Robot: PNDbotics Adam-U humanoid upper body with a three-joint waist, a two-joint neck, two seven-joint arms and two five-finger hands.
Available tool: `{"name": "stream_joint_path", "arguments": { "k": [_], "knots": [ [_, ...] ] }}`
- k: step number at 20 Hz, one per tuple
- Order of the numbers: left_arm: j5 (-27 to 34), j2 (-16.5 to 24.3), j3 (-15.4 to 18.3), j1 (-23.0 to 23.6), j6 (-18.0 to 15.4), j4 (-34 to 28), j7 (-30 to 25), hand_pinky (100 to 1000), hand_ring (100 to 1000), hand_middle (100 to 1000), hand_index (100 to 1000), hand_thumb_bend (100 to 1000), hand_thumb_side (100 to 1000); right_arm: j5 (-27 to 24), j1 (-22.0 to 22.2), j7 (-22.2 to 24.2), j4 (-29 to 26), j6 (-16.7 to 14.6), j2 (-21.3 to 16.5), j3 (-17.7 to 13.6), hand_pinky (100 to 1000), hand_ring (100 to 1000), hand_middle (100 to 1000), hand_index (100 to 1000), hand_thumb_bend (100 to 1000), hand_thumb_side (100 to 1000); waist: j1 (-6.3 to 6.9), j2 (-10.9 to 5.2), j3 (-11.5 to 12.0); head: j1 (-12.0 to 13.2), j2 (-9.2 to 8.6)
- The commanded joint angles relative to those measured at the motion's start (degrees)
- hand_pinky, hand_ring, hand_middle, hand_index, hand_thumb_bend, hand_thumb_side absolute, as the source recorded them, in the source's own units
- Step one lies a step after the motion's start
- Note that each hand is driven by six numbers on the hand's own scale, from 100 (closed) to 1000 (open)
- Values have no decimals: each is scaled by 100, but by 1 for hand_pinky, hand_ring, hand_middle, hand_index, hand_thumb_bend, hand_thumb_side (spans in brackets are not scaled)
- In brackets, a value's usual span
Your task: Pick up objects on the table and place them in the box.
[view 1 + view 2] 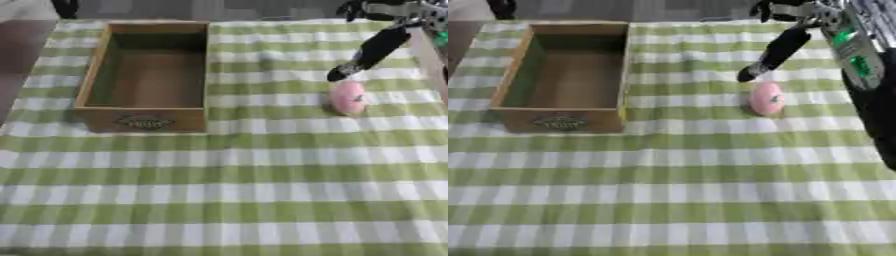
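Robot's right hand reached down toward a pink egg-shaped object on a green-and-white checked tablecloth.

The right hand (776,50) hung just above and behind the pink egg-shaped object (766,98), one dark finger extended, holding nothing; whether it touched was unclear. The open wooden box (94,70) sat empty, well to the left. Next, seemingly, fingers must close around the object.

The box (147,75) sits on the tablecloth (262,190) at the far left. Well apart to its right lies an egg-shaped thing (348,97) (also on the cloth). The right hand (376,45) reaches in from the upper right corner, its fingertip just behind that thing.
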Motion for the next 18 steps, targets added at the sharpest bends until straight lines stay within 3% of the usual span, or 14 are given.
{"name": "stream_joint_path", "arguments": {
  "k": [1, 6, 9, 18],
  "knots": [
    [22, 168, 9, -36, -16, -111, 4, 616, 495, 576, 866, 100, 959, -8, -29, -8, 58, -30, -216, -14, 836, 904, 847, 1000, 721, 559, 11, -89, -7, 15, -52],
    [16, 162, 12, -42, -15, -111, 6, 616, 495, 575, 865, 100, 960, -38, 128, -8, 160, -23, -232, -8, 837, 901, 850, 1000, 703, 529, 15, -71, -16, 13, -59],
    [13, 162, 14, -43, -18, -111, 7, 616, 495, 575, 865, 100, 960, -87, 247, -8, 232, 8, -241, -5, 839, 902, 853, 1000, 623, 471, 20, -64, -9, 13, -68],
    [6, 150, 24, -46, -12, -111, 7, 617, 494, 575, 865, 100, 962, 110, 448, -8, 379, 55, -275, 11, 836, 901, 847, 1000, 494, 449, 14, -36, -18, 17, -80]
  ]
}}
